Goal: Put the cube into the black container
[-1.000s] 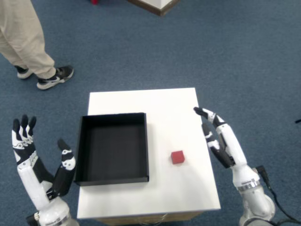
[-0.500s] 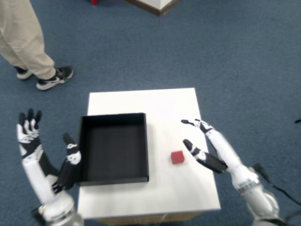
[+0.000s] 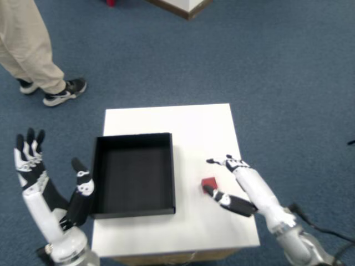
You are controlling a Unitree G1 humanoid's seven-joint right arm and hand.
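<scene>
Reaching in from the right edge of the tabletop (image 3: 188,119), the right hand (image 3: 236,183) has come much closer to the cube (image 3: 209,183) than it was 1 second ago, when it stood upright beside the table with its fingers pointing away from the robot. Half a second ago it was already leaning over the white surface; now, in the picture, its thumb shows just below and to the right of the cube, hiding its lower corner, and the other fingers (image 3: 219,162) are stretched above and to the right of the cube. The fingers are spread apart and they hold nothing; the cube is still well below the hand, not pinched yet. The cube itself has not moved in this time: it rests on the tabletop, a little to the right of the black container (image 3: 133,174), apart from its wall. The container is empty as far as I can see. The left hand (image 3: 50,183) is raised beside the left edge of the table with its fingers open, and a person's legs (image 3: 30,44) stand on the blue carpet (image 3: 277,66) further away. To my judgement, the approach is not finished yet and the hand must still come down to the cube before the fingers close on it; lifting and carrying it to the left over the container wall are not yet done.
</scene>
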